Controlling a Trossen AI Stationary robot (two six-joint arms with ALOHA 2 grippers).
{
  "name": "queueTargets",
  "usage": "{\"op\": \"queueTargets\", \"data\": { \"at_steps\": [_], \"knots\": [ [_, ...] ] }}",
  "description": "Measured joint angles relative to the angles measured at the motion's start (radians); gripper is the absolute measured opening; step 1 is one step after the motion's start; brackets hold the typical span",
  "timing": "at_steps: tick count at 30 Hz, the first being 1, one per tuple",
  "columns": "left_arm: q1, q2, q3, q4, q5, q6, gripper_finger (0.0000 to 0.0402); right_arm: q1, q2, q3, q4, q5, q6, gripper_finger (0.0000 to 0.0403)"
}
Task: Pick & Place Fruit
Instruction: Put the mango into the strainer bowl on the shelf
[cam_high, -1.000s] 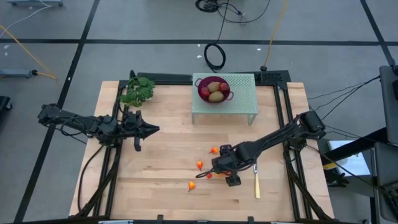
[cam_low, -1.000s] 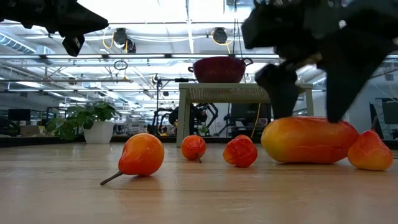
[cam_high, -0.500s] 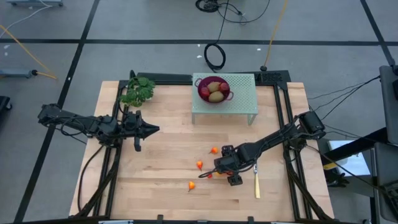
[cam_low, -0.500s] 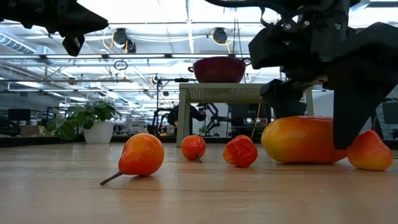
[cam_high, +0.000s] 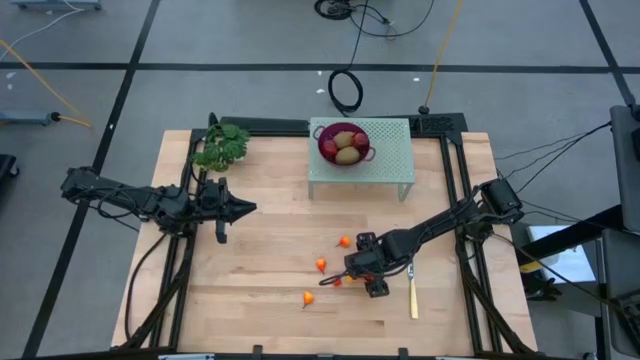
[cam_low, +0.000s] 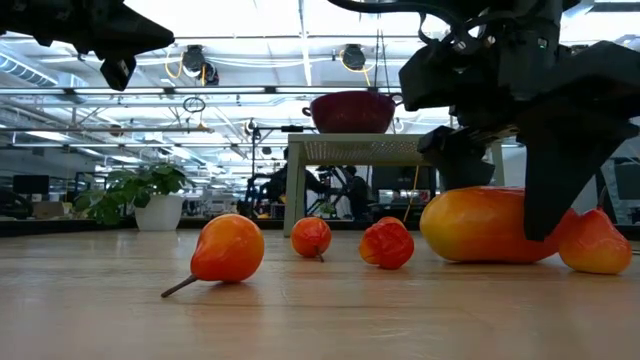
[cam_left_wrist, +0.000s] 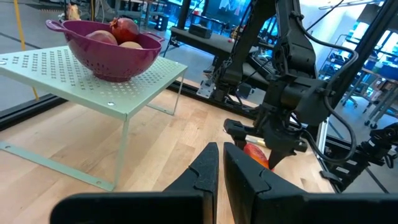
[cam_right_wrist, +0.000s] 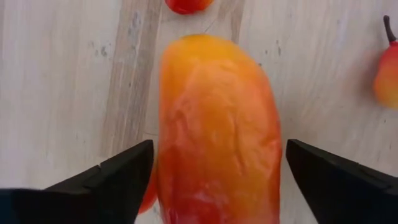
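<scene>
1. The right tool has come down over the long orange-red fruit since a second ago. In the low view its fingers then stood higher about the fruit; now they reach down past its flanks, close to the worktop.
2. The right tool is open, one finger on each side of the fruit. In the right wrist view there is a gap between each finger and the skin, so nothing is gripped yet. The jaws look slightly narrower than before, which I take as the start of closing.
3. For the task this means the pick of the long fruit is set up: the grasp comes next, then the carry to the bowl.
4. The long fruit lies flat on the worktop, right of centre and toward the near edge, with small orange-red fruits scattered close by. One small fruit touches or nearly touches its end.
5. The bowl sits on the pale green stand at the far edge, already holding olive-brown and dark red fruit.
6. The knife lies just right of the right tool.
7. The left tool is closed, empty, hanging above the left side of the worktop; it has not moved between the frames.
8. The fruit and bowl lie where they lay before.
</scene>
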Motion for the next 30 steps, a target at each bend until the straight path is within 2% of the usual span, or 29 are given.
{"op": "queueTargets", "data": {
  "at_steps": [9,13,22,30],
  "knots": [
    [0.000,0.000,0.000,0.000,0.000,0.000,0.0024,0.000,0.000,0.000,-0.011,0.000,0.003,0.0261],
    [0.000,0.000,0.000,0.000,0.000,0.000,0.0024,0.000,-0.001,0.000,-0.011,0.000,0.023,0.0231],
    [0.000,0.000,0.000,0.000,0.000,0.007,0.0024,-0.009,-0.035,-0.001,-0.024,-0.001,0.137,0.0235],
    [0.000,0.000,0.000,0.001,0.000,0.007,0.0024,-0.023,-0.131,-0.001,-0.022,0.001,0.249,0.0228]
  ]
}}
